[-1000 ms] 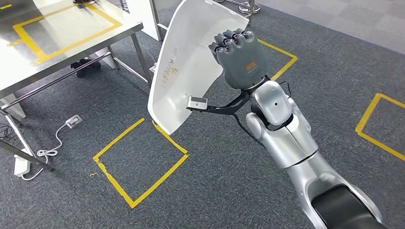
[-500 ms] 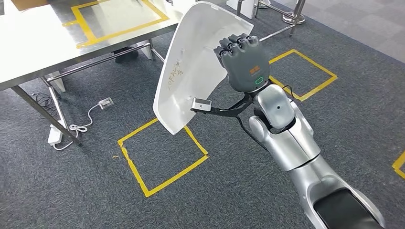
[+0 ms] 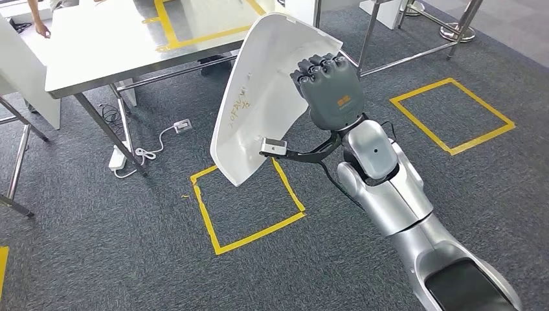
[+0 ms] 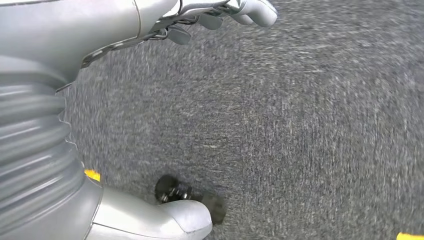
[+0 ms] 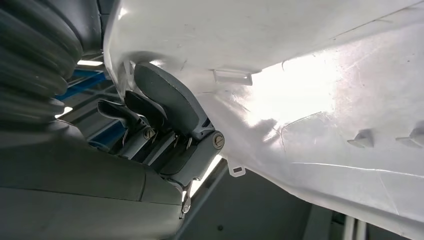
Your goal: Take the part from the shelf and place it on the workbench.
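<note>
The part is a large curved white panel [image 3: 259, 97] with handwriting on it. My right hand [image 3: 330, 91] holds it upright by one edge, above the grey carpet. In the right wrist view the dark fingers [image 5: 165, 107] curl around the rim of the white panel [image 5: 310, 100]. The workbench [image 3: 97, 48] is a pale metal table with a yellow tape rectangle on top, at the upper left beyond the panel. My left hand [image 4: 100, 25] hangs over the carpet with its fingers [image 4: 245, 10] and thumb apart, holding nothing.
A power strip [image 3: 118, 157] and white cable lie on the floor by the workbench leg [image 3: 107, 129]. Yellow tape squares [image 3: 249, 204] [image 3: 453, 116] mark the carpet. A white board [image 3: 26, 78] leans at the far left, and a person's hand [image 3: 40, 27] is near the table's far corner.
The whole picture has shifted as the camera turned; the workbench and floor squares slide right. The panel stays held the same way in my right hand.
</note>
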Robot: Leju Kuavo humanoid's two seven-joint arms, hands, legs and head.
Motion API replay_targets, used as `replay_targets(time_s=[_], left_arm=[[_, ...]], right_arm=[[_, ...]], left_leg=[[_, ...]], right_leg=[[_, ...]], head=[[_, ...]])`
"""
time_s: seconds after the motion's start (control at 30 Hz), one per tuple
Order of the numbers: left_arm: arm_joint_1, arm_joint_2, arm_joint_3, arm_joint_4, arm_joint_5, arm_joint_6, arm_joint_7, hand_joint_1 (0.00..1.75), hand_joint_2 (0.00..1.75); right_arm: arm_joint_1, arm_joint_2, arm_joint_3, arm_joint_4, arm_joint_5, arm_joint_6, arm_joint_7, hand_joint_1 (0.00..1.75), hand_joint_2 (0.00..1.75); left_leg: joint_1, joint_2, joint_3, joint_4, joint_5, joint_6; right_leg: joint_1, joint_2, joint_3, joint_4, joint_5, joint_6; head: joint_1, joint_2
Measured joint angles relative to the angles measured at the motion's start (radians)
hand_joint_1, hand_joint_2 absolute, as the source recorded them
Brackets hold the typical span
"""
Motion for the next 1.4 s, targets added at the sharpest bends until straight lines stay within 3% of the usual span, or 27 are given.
replay_targets(time_s=[0.07, 0.13, 0.17, 0.23, 0.3, 0.37, 0.4, 0.43, 0.5, 0.57, 0.67, 0.73, 0.77, 0.83, 0.87, 0.9, 0.93, 1.0, 1.03, 1.1, 1.17, 1.23, 1.3, 1.37, 1.4], left_arm=[[-0.002, -0.004, 0.0, 0.0, -0.005, 0.0, 0.0, 0.0, 1.75], [-0.001, -0.008, 0.0, 0.0, -0.008, 0.0, 0.001, 0.0, 1.75], [0.001, -0.01, 0.0, 0.0, -0.01, 0.0, 0.002, 0.0, 1.75], [0.001, -0.013, 0.0, 0.0, -0.014, 0.0, 0.004, 0.0, 1.75], [-0.002, -0.015, 0.0, 0.0, -0.016, 0.0, 0.005, 0.0, 1.75], [-0.003, -0.017, 0.0, 0.0, -0.017, -0.002, 0.005, 0.0, 1.75], [-0.002, -0.019, 0.0, 0.0, -0.019, -0.002, 0.005, 0.0, 1.75], [-0.001, -0.02, 0.0, 0.0, -0.022, -0.004, 0.005, 0.0, 1.75], [-0.001, -0.021, 0.0, 0.0, -0.028, -0.012, 0.001, 0.0, 1.75], [0.0, -0.021, 0.0, 0.0, -0.033, -0.024, -0.009, 0.0, 1.75], [0.003, -0.02, 0.0, -0.001, -0.04, -0.031, -0.022, 0.0, 1.75], [0.002, -0.018, 0.0, -0.001, -0.045, -0.032, -0.027, 0.0, 1.75], [0.001, -0.017, 0.0, -0.001, -0.047, -0.033, -0.029, 0.0, 1.75], [-0.001, -0.017, 0.0, -0.001, -0.049, -0.033, -0.031, 0.0, 1.75], [-0.001, -0.017, 0.0, 0.0, -0.05, -0.033, -0.031, 0.0, 1.75], [0.0, -0.017, 0.0, 0.0, -0.05, -0.033, -0.032, 0.0, 1.75], [0.001, -0.017, 0.0, 0.0, -0.05, -0.033, -0.032, 0.0, 1.75], [0.002, -0.015, 0.0, -0.001, -0.051, -0.033, -0.033, 0.0, 1.75], [0.001, -0.014, 0.0, -0.001, -0.053, -0.033, -0.034, 0.0, 1.75], [0.001, -0.012, 0.0, -0.001, -0.058, -0.034, -0.036, 0.0, 1.75], [0.001, -0.012, 0.0, 0.0, -0.06, -0.034, -0.037, 0.0, 1.75], [0.002, -0.011, 0.0, 0.0, -0.06, -0.034, -0.038, 0.0, 1.75], [0.002, -0.012, 0.0, 0.0, -0.06, -0.035, -0.039, 0.0, 1.75], [0.002, -0.012, 0.0, 0.0, -0.061, -0.035, -0.038, 0.0, 1.75], [0.003, -0.012, 0.0, 0.0, -0.061, -0.036, -0.038, 0.0, 1.75]], right_arm=[[-0.002, 0.001, 0.0, 0.0, 0.001, 0.0, 0.0, 1.75, 1.75], [-0.003, 0.004, 0.0, 0.001, 0.002, 0.001, -0.001, 1.75, 1.75], [-0.005, 0.006, 0.0, 0.001, 0.002, 0.001, -0.001, 1.75, 1.75], [-0.007, 0.008, 0.0, 0.001, 0.002, 0.001, -0.001, 1.75, 1.75], [-0.007, 0.007, 0.0, 0.005, 0.002, 0.002, -0.001, 1.75, 1.75], [-0.001, 0.005, 0.0, 0.012, 0.002, 0.003, -0.001, 1.75, 1.75], [0.002, 0.004, 0.0, 0.015, 0.002, 0.005, -0.001, 1.75, 1.75], [0.002, 0.004, 0.0, 0.018, 0.001, 0.006, 0.0, 1.75, 1.75], [0.001, 0.004, 0.0, 0.022, 0.001, 0.011, 0.004, 1.75, 1.75], [0.0, 0.004, -0.001, 0.024, 0.001, 0.014, 0.013, 1.75, 1.75], [0.001, 0.007, -0.003, 0.028, 0.002, 0.014, 0.023, 1.75, 1.75], [0.002, 0.011, -0.008, 0.029, 0.002, 0.014, 0.026, 1.75, 1.75], [0.002, 0.012, -0.012, 0.029, 0.002, 0.015, 0.027, 1.75, 1.75], [0.006, 0.013, -0.017, 0.031, 0.002, 0.017, 0.03, 1.75, 1.75], [0.009, 0.013, -0.018, 0.031, 0.002, 0.017, 0.03, 1.75, 1.75], [0.013, 0.013, -0.019, 0.031, 0.002, 0.018, 0.03, 1.75, 1.75], [0.016, 0.013, -0.019, 0.031, 0.002, 0.018, 0.03, 1.75, 1.75], [0.018, 0.013, -0.021, 0.031, 0.002, 0.018, 0.03, 1.75, 1.75], [0.017, 0.014, -0.023, 0.031, 0.002, 0.018, 0.03, 1.75, 1.75], [0.019, 0.015, -0.029, 0.031, 0.004, 0.016, 0.031, 1.75, 1.75], [0.021, 0.016, -0.033, 0.03, 0.005, 0.013, 0.032, 1.75, 1.75], [0.022, 0.017, -0.038, 0.029, 0.006, 0.011, 0.033, 1.75, 1.75], [0.024, 0.017, -0.044, 0.029, 0.006, 0.01, 0.033, 1.75, 1.75], [0.032, 0.017, -0.047, 0.029, 0.007, 0.009, 0.033, 1.75, 1.75], [0.038, 0.017, -0.048, 0.029, 0.007, 0.009, 0.034, 1.75, 1.75]], left_leg=[[-0.007, 0.027, 0.042, -0.08, 0.019, 0.018], [-0.009, 0.009, 0.041, -0.086, 0.019, 0.033], [-0.006, -0.003, 0.041, -0.089, 0.021, 0.038], [0.002, -0.025, 0.043, -0.095, 0.027, 0.049], [0.005, -0.048, 0.042, -0.096, 0.03, 0.056], [0.005, -0.073, 0.04, -0.095, 0.03, 0.058], [0.005, -0.084, 0.039, -0.093, 0.03, 0.058], [0.006, -0.095, 0.039, -0.091, 0.03, 0.057], [0.006, -0.112, 0.038, -0.084, 0.027, 0.052], [0.004, -0.124, 0.035, -0.08, 0.025, 0.04], [0.005, -0.126, 0.029, -0.085, 0.018, 0.02], [0.004, -0.099, 0.017, -0.055, -0.002, 0.011], [0.004, -0.079, -0.003, -0.01, -0.025, 0.007], [0.003, -0.05, -0.075, 0.126, -0.081, 0.002], [0.004, -0.045, -0.108, 0.181, -0.095, 0.001], [0.003, -0.044, -0.124, 0.203, -0.09, 0.002], [0.003, -0.044, -0.119, 0.183, -0.064, 0.005], [-0.001, -0.037, -0.059, 0.05, 0.015, 0.015], [-0.005, -0.032, -0.025, -0.016, 0.038, 0.023], [-0.013, -0.023, 0.012, -0.083, 0.043, 0.037], [-0.012, -0.029, 0.025, -0.091, 0.03, 0.051], [-0.008, -0.037, 0.048, -0.101, 0.02, 0.063], [-0.006, -0.044, 0.072, -0.107, 0.006, 0.07], [-0.006, -0.052, 0.096, -0.108, -0.016, 0.072], [-0.006, -0.056, 0.111, -0.108, -0.029, 0.071]], right_leg=[[0.005, -0.022, 0.004, 0.002, -0.005, 0.009], [0.008, -0.043, 0.009, -0.001, -0.008, 0.019], [0.007, -0.042, 0.01, 0.001, -0.01, 0.025], [0.003, 0.008, -0.006, 0.043, -0.04, 0.036], [-0.002, 0.071, -0.064, 0.166, -0.101, 0.043], [-0.003, 0.087, -0.124, 0.28, -0.137, 0.046], [-0.004, 0.088, -0.132, 0.289, -0.126, 0.046], [-0.004, 0.089, -0.121, 0.256, -0.097, 0.044], [-0.006, 0.096, -0.06, 0.117, -0.026, 0.04], [-0.004, 0.104, -0.021, 0.023, 0.003, 0.034], [-0.001, 0.103, -0.017, 0.007, 0.002, 0.016], [-0.005, 0.099, -0.006, 0.0, 0.002, 0.002], [-0.007, 0.096, 0.0, -0.002, 0.0, -0.003], [-0.005, 0.09, 0.008, -0.002, -0.007, -0.008], [-0.004, 0.087, 0.013, -0.002, -0.012, -0.009], [-0.003, 0.084, 0.018, -0.002, -0.018, -0.009], [-0.003, 0.082, 0.025, -0.002, -0.024, -0.008], [-0.002, 0.075, 0.044, -0.002, -0.042, -0.004], [0.0, 0.072, 0.052, -0.003, -0.051, 0.001], [0.002, 0.067, 0.066, -0.008, -0.062, 0.012], [0.003, 0.066, 0.077, -0.004, -0.06, 0.024], [0.002, 0.073, 0.051, 0.055, -0.047, 0.032], [-0.001, 0.082, -0.031, 0.173, -0.054, 0.039], [-0.001, 0.085, -0.123, 0.267, -0.106, 0.044], [-0.001, 0.086, -0.154, 0.279, -0.13, 0.045]], head=[[0.001, 0.0], [0.002, 0.0], [0.003, 0.0], [0.004, 0.0], [0.007, 0.0], [0.008, 0.0], [0.008, 0.0], [0.009, 0.0], [0.009, 0.0], [0.009, 0.0], [0.008, 0.0], [0.004, 0.0], [0.002, 0.0], [-0.002, 0.0], [-0.002, 0.0], [-0.002, 0.0], [-0.002, 0.0], [-0.002, 0.0], [-0.002, 0.0], [-0.002, 0.0], [-0.002, 0.0], [0.001, 0.0], [0.005, 0.0], [0.007, 0.0], [0.008, 0.0]])
